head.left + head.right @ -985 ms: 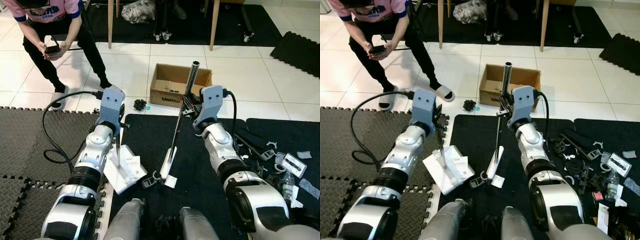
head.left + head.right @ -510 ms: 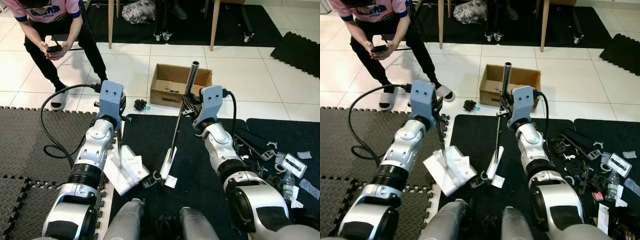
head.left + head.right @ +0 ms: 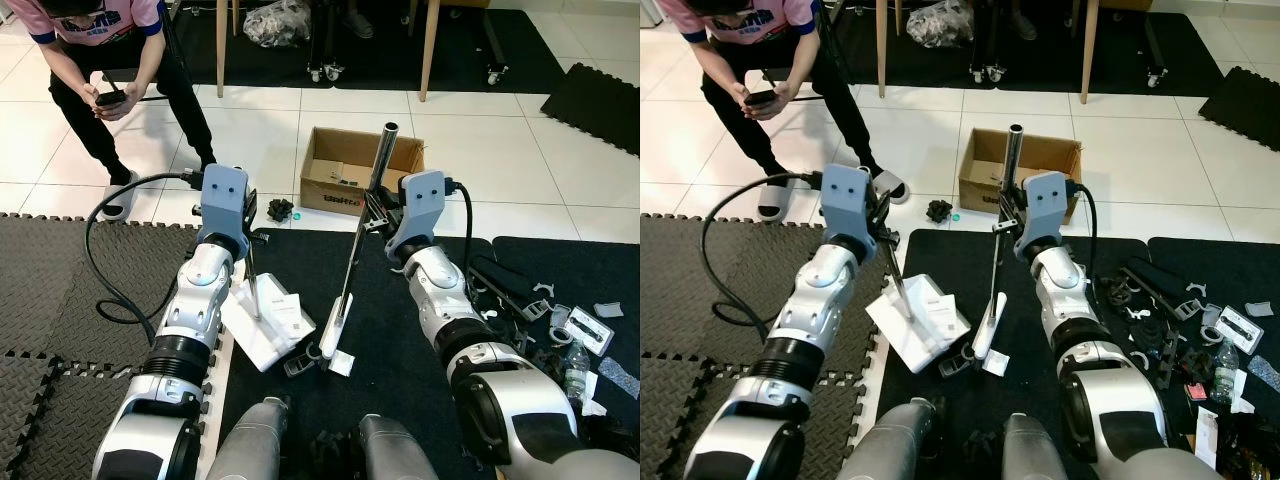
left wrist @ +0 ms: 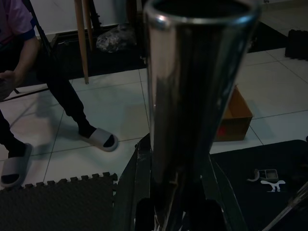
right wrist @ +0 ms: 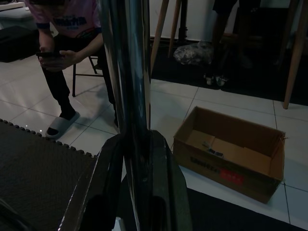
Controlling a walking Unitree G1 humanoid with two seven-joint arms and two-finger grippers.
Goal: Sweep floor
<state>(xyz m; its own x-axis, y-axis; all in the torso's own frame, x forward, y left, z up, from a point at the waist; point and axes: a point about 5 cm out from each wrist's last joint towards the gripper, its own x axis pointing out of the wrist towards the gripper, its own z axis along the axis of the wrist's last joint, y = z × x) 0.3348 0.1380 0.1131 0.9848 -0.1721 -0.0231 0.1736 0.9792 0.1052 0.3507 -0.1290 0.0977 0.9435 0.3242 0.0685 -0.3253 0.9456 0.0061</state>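
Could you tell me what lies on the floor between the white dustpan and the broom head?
In the left eye view, a small dark clip-like piece lies on the black mat between the dustpan and broom head.

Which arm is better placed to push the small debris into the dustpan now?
Probably the right. The right gripper holds the broom handle, whose head rests beside small debris. The left gripper holds the white dustpan close by.

Both arms reach forward, the left claw [image 3: 883, 243] and right claw [image 3: 1006, 222] clamped shut.
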